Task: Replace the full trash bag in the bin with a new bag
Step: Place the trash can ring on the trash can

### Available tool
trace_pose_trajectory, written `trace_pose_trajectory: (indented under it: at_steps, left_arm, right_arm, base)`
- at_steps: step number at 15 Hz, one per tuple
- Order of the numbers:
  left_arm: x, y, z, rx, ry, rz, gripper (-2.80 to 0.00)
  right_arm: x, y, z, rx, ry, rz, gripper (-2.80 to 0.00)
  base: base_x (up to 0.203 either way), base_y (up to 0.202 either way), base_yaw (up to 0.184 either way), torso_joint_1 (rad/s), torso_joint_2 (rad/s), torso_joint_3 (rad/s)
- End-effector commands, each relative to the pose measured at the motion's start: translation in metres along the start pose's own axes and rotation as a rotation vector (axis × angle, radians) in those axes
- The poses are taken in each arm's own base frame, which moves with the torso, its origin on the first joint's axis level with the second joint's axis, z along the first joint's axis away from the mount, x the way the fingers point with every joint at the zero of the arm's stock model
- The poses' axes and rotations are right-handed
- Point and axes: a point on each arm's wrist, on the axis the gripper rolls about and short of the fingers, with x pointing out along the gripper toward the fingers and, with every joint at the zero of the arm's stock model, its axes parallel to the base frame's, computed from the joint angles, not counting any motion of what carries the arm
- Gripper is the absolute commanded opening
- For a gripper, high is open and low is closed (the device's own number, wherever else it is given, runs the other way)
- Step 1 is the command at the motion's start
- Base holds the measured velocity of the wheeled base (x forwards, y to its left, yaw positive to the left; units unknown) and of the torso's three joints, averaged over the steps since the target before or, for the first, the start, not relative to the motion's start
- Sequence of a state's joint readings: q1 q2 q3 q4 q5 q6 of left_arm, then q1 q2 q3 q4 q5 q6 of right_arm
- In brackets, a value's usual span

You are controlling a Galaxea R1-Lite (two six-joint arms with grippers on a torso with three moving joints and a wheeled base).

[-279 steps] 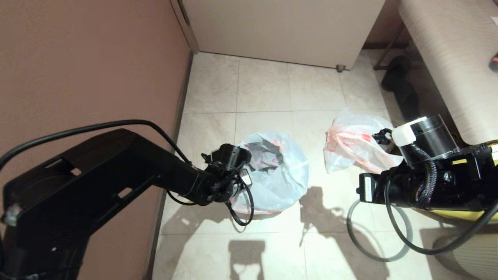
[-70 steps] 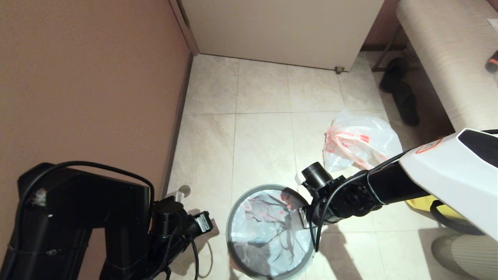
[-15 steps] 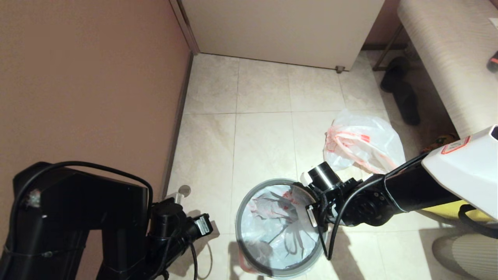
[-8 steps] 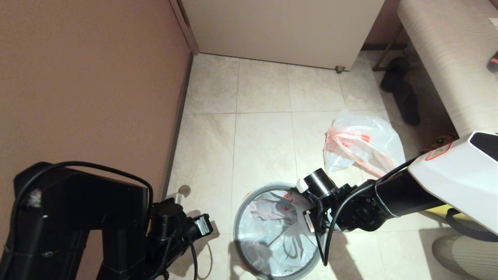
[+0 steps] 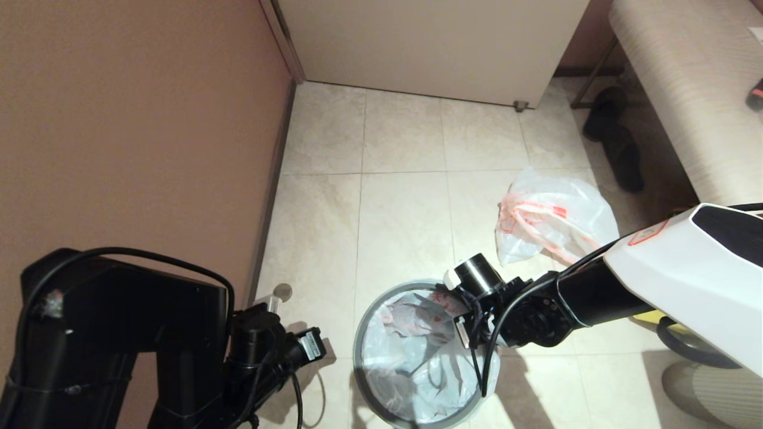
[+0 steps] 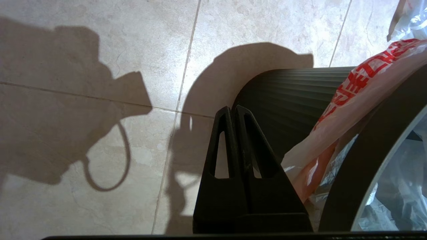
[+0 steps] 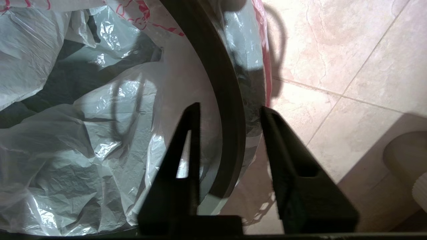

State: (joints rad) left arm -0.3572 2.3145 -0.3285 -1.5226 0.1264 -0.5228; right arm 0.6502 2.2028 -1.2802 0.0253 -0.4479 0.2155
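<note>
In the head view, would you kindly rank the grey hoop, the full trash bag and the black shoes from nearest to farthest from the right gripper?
From the right gripper:
1. Grey hoop, straddled by its open jaws.
2. Full trash bag, on the floor beyond.
3. Black shoes, farthest, by the bench.

Right arm reaching in low, left arm folded back

Right gripper extended from the right side, wrist angled downward, fingers spread apart. Left gripper tucked close to the base at lower left, pointing down toward the floor, fingers pressed together with nothing between them
</note>
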Motion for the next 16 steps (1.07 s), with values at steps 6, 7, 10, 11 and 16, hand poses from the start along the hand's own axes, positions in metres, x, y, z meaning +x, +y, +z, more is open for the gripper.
trace_pose_trajectory:
  at_steps: [6, 7, 10, 11, 16]
  left_arm:
    - [0.0, -0.002, 0.004, -0.01, -0.041, -0.021, -2.8]
    - [0.0, -0.002, 0.005, -0.01, -0.043, -0.022, -2.8]
    - [-0.001, -0.003, 0.004, -0.002, -0.041, -0.026, -2.8]
    - [-0.001, -0.004, 0.005, 0.024, -0.042, -0.028, -2.8]
    - [-0.049, -0.021, 0.029, 0.057, -0.023, -0.27, -2.8]
  right_arm:
    - [0.007, -0.006, 0.0, 0.01, 0.008, -0.029, 0.0]
    - [0.005, -0.006, 0.0, 0.013, 0.006, -0.025, 0.0]
    - [-0.025, -0.016, -0.001, 0.022, -0.014, 0.003, 0.0]
    - [-0.036, -0.021, -0.003, 0.025, -0.019, 0.018, 0.0]
    - [-0.096, -0.048, 0.002, 0.212, -0.028, 0.297, -2.8]
  base:
    - [0.0, 0.0, 0.0, 0.0, 0.0, 0.0]
    - [0.0, 0.0, 0.0, 0.0, 0.0, 0.0]
    - [0.0, 0.0, 0.0, 0.0, 0.0, 0.0]
    - [0.0, 0.0, 0.0, 0.0, 0.0, 0.0]
    - [0.0, 0.0, 0.0, 0.0, 0.0, 0.0]
